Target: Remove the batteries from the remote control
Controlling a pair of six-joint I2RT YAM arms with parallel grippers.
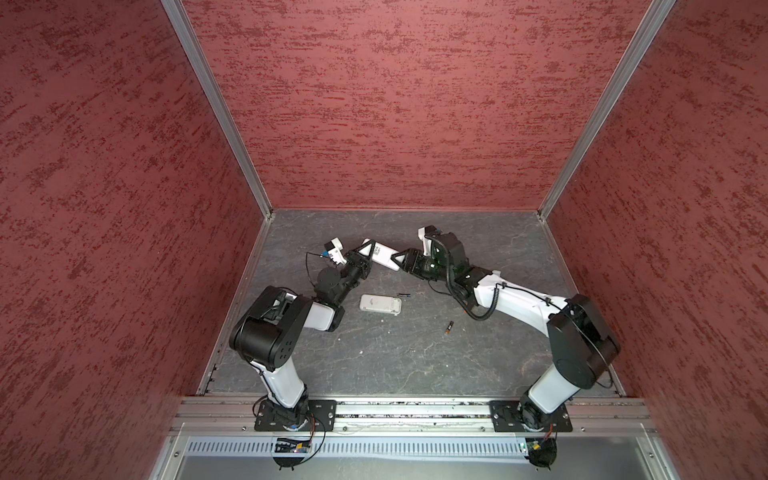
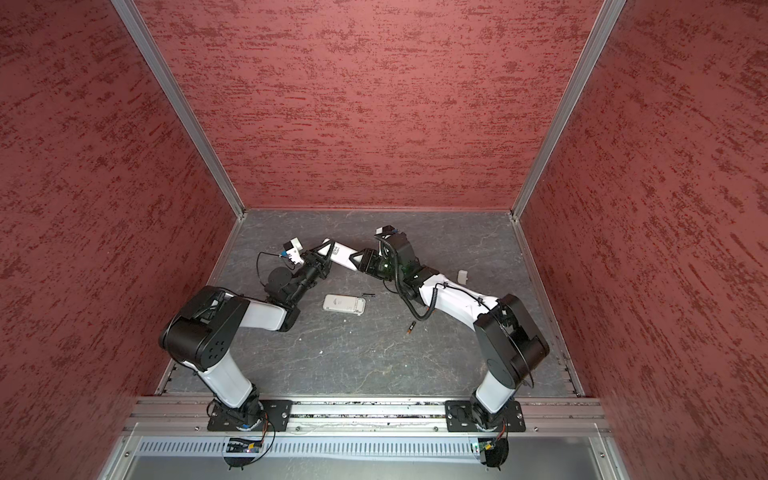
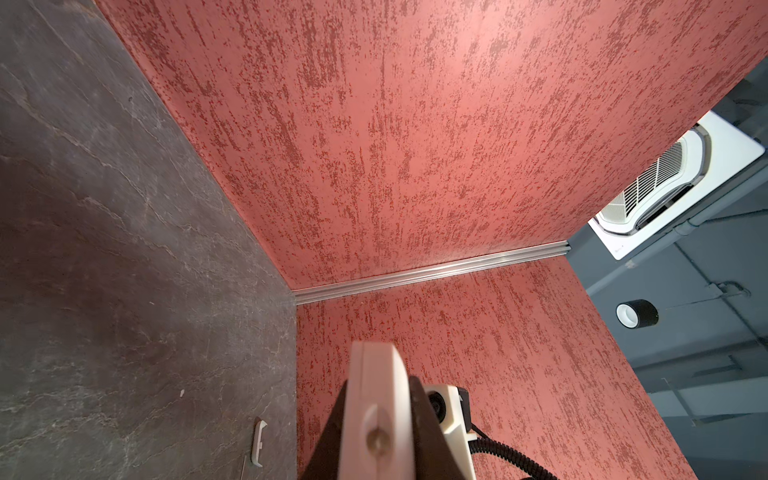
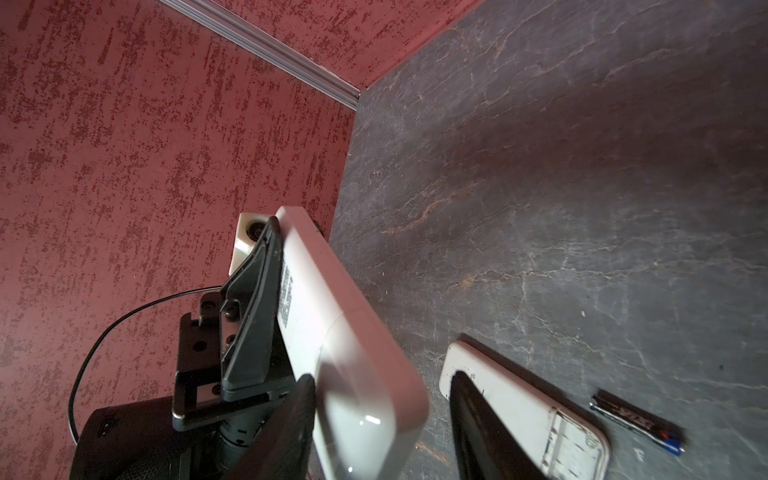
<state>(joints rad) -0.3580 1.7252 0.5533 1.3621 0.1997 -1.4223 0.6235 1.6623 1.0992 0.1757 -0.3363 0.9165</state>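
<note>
A white remote control (image 1: 383,256) hangs tilted above the table between both arms. My left gripper (image 1: 367,254) is shut on its far end, its dark fingers (image 3: 428,419) pressed to both faces of the remote control (image 3: 380,399). My right gripper (image 4: 382,376) stands open around the near end: one finger touches the remote control (image 4: 353,365), the other stands apart with table showing between. In both top views a slim dark battery (image 1: 404,294) lies on the table, and a battery (image 1: 449,327) with a gold-brown end lies nearer the front.
A second white remote (image 1: 380,307) lies flat mid-table with its compartment uncovered, a battery (image 4: 636,422) just beside it. A small white cover (image 2: 462,276) lies behind the right arm. Red walls (image 1: 395,104) enclose the grey table (image 1: 395,365) on three sides.
</note>
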